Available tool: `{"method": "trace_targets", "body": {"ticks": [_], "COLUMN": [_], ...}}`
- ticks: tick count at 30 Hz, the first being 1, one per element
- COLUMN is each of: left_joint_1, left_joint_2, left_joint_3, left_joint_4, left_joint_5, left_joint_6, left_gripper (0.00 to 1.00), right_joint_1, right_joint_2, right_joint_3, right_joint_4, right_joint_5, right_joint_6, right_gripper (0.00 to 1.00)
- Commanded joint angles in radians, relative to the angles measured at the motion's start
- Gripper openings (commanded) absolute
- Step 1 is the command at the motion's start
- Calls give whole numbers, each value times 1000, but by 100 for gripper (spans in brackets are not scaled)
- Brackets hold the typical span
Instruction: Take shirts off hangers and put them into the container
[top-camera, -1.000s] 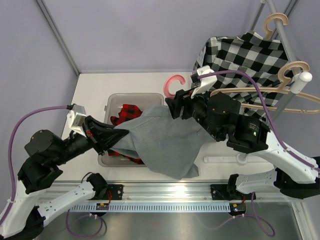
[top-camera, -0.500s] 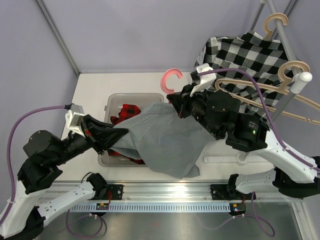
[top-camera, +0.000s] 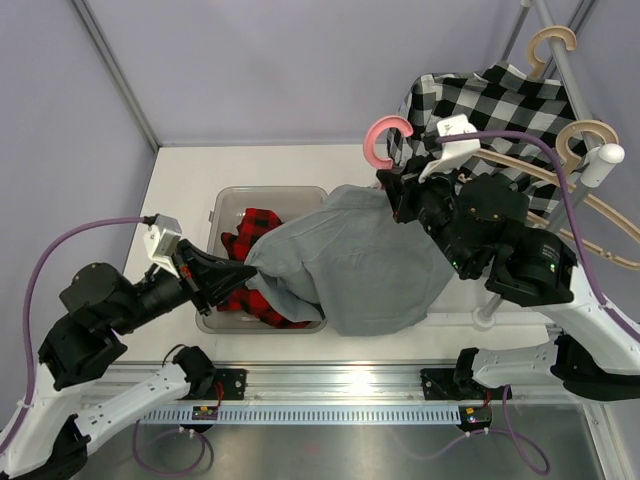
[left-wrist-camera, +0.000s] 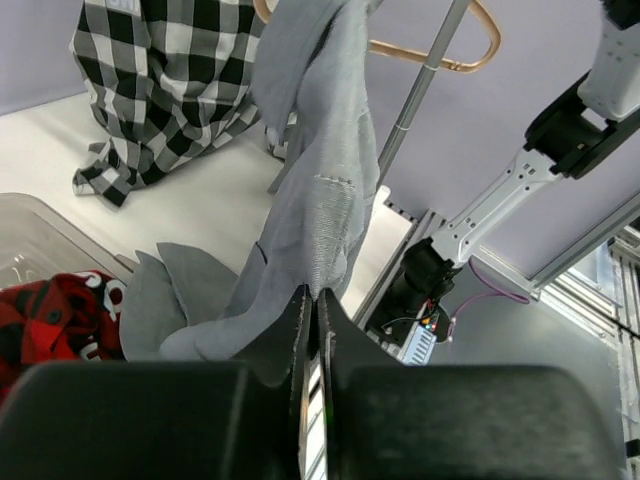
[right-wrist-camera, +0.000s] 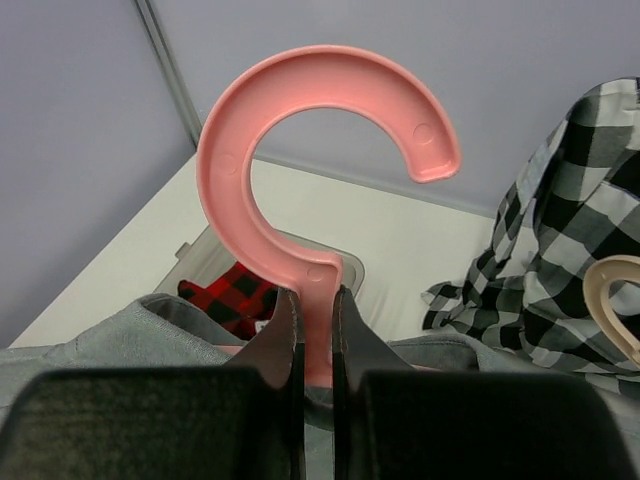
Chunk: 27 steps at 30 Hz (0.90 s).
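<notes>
The plain grey shirt (top-camera: 360, 265) still hangs on the pink hanger (top-camera: 381, 140) and drapes from there down over the container (top-camera: 216, 213). My right gripper (top-camera: 397, 192) is shut on the pink hanger's neck (right-wrist-camera: 318, 300), just below its hook. At the shirt's lower left edge my left gripper (top-camera: 247, 272) is shut on a fold of grey shirt cloth (left-wrist-camera: 318, 200). The red-and-black plaid shirt (top-camera: 252, 228) lies in the container. The black-and-white checked shirt (top-camera: 500, 100) hangs on a tan hanger (top-camera: 548, 42) at the back right.
A second tan hanger (top-camera: 588, 135) hangs bare on the grey rack pole (top-camera: 585, 95) at the right. Grey frame poles run up the back left and back right corners. The white tabletop (top-camera: 180, 170) surrounds the container.
My right gripper has shut on the pink hanger and carried it up and to the right, the grey shirt with it. The left arm has shifted slightly, still gripping the cloth.
</notes>
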Motion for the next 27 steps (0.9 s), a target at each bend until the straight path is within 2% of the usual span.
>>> {"method": "trace_targets", "body": {"ticks": [1, 8, 12, 17, 21, 27], "left_joint_1": [0, -1, -1, -1, -1, -1], "left_joint_2": [20, -41, -99, -148, -148, -179], "left_joint_3": [-14, -26, -26, -6, -1, -70], "left_joint_4": [-17, 26, 36, 1, -29, -51], "left_joint_5": [-22, -180, -312, -369, -351, -360], "left_joint_6": [-8, -29, -23, 3, 4, -8], "left_gripper": [0, 0, 0, 0, 0, 0], "right_joint_1": [-8, -10, -10, -27, -36, -37], "right_joint_2": [-41, -115, -152, -247, -308, -325], "right_joint_3": [53, -14, -91, -206, -226, -174], "right_joint_4": [24, 44, 64, 183, 277, 289], "right_joint_5": [91, 233, 478, 655, 677, 674], "right_joint_6": [-45, -51, -78, -101, -123, -120], "right_gripper": [0, 0, 0, 0, 0, 0]}}
